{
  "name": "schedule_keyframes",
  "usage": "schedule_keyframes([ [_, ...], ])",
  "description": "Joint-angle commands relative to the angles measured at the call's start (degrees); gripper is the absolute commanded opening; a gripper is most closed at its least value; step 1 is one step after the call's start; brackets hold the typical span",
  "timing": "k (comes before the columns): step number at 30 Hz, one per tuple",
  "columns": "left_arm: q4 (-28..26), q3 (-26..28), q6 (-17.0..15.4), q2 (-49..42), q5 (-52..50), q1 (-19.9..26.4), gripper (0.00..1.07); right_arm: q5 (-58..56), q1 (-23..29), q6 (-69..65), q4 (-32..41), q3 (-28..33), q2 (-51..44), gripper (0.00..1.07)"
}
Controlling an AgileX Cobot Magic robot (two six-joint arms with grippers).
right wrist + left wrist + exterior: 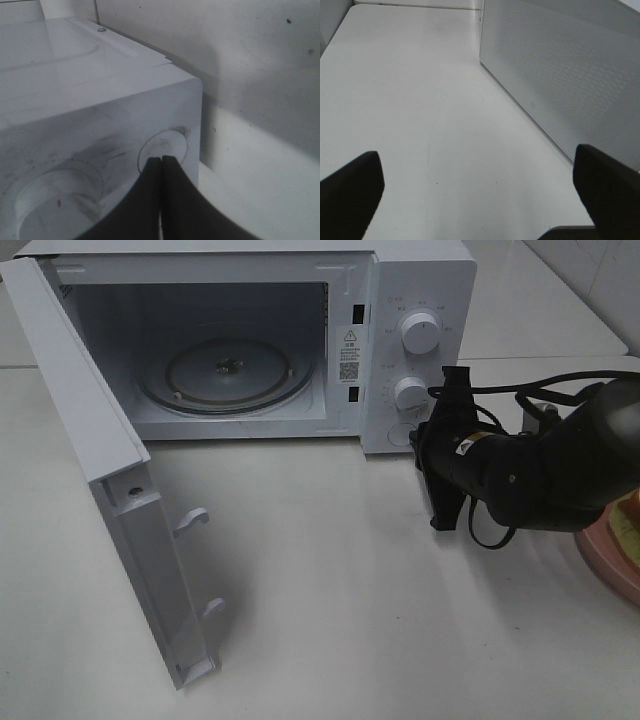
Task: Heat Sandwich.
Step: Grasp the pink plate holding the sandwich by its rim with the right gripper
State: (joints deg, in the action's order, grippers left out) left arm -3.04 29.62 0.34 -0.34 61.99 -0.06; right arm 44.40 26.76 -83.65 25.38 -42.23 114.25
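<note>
One open-doored microwave (260, 340), two knobs (420, 332) (411, 393), one pink plate (605, 560); left gripper (477, 185) wide apart, right gripper (161, 162) tight together

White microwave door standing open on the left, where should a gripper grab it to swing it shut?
Probably the white microwave door by its thin top edge near the free end, jaws straddling it from above: the panel stands upright and slim. Keep clear of the two white latch hooks on its inner face.
</note>
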Motion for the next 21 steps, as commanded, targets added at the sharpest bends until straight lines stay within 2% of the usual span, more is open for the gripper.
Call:
schedule_keyframes([
  [1, 0.1, -0.1, 0.1, -1.0, -0.8, -0.3, 0.97, -1.9, 0.1, 2.7, -0.9, 2.6, -4.2, 0.00],
  [8, 0.1, -0.1, 0.0, -1.0, -0.8, -0.3, 0.97, -6.9, 0.1, 7.7, -1.0, 6.8, -10.8, 0.00],
  [12, 0.1, -0.1, 0.0, -1.0, -0.8, -0.3, 0.97, -15.1, 0.1, 14.6, -4.2, 7.2, -15.0, 0.00],
  [16, 0.1, -0.1, 0.0, -1.0, -0.8, -0.3, 0.97, -24.5, 0.1, 21.4, -13.4, 7.2, -20.1, 0.01],
  [18, 0.1, -0.1, 0.0, -1.0, -0.8, -0.3, 0.97, -26.5, -0.1, 21.8, -15.2, 7.2, -20.9, 0.01],
  [20, 0.1, -0.1, 0.0, -1.0, -0.8, -0.3, 0.97, -33.9, -0.1, 22.1, -21.1, 7.2, -23.6, 0.01],
  [21, 0.1, -0.1, 0.0, -1.0, -0.8, -0.3, 0.97, -33.9, -0.1, 22.1, -21.1, 7.2, -23.6, 0.01],
])
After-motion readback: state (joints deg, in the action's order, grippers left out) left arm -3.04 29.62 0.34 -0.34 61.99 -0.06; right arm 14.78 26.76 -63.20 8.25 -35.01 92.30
